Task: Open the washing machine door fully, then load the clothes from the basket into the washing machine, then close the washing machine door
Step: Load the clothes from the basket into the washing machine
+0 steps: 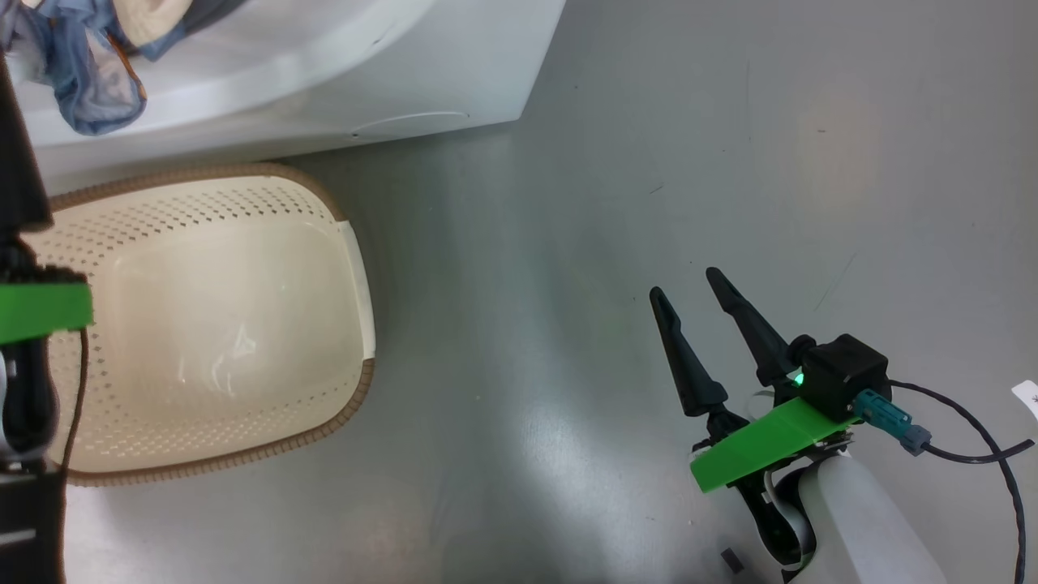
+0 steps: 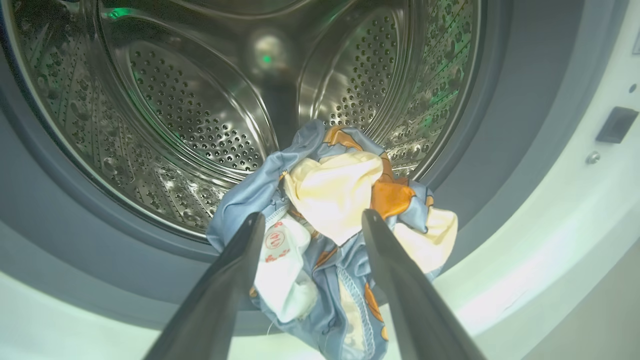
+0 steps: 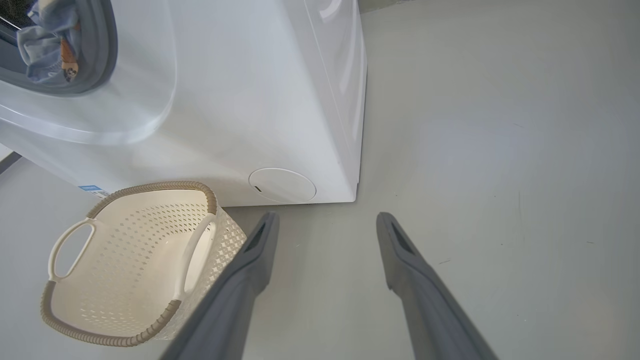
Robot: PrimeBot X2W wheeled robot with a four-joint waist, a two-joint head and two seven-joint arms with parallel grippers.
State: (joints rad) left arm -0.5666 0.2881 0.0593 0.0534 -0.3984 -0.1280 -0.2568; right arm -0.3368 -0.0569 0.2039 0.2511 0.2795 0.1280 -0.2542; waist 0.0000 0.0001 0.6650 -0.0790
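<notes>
The clothes (image 2: 330,200) lie at the mouth of the washing machine (image 2: 550,225), over its grey rubber ring (image 2: 60,225). Your left gripper (image 2: 313,215) is released just before them; your right gripper (image 1: 684,281), also spread, hangs above the floor (image 1: 649,162).

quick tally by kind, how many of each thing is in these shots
washing machine: 1
basket: 1, empty
clothes: 1 bundle at the drum's mouth, separate pieces can't be told apart
end effectors: 2, left end effector and right end effector, both open
total: 5
</notes>
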